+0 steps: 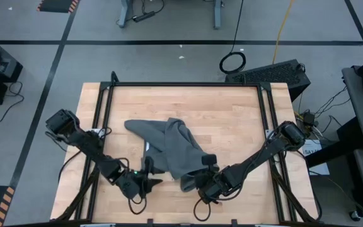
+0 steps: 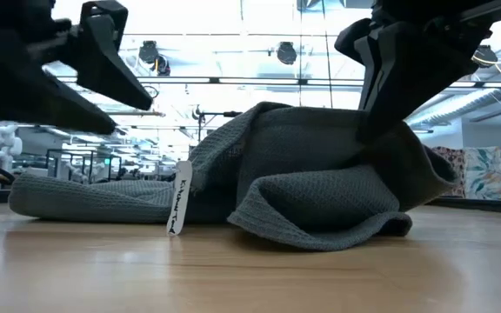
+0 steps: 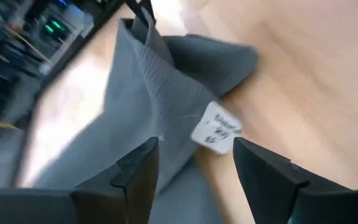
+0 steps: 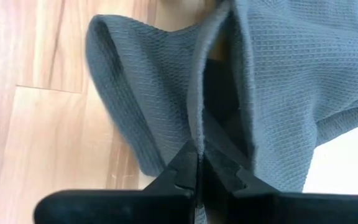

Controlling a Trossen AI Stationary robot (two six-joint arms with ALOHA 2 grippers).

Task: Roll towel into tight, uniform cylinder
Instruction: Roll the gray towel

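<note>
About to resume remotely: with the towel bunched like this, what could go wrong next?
1. The right gripper is shut on one thin fold of the towel; pulling may slip it free or drag the heap.
2. The left gripper is open, empty, near the white tag, so nothing anchors that edge; a roll would likely start uneven.

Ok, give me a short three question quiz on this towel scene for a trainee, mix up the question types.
1. True or false: the towel already lies as a tight, even roll.
2. Which end effector is shut on the towel's fabric? A) left B) right C) neither
3. Fill in: in the left wrist view, the small white ____ shows between the open left end effector's fingers.

Key
1. False: it is a loose, rumpled heap on the table.
2. B: the right end effector pinches a fold; the left one holds nothing.
3. tag
</note>
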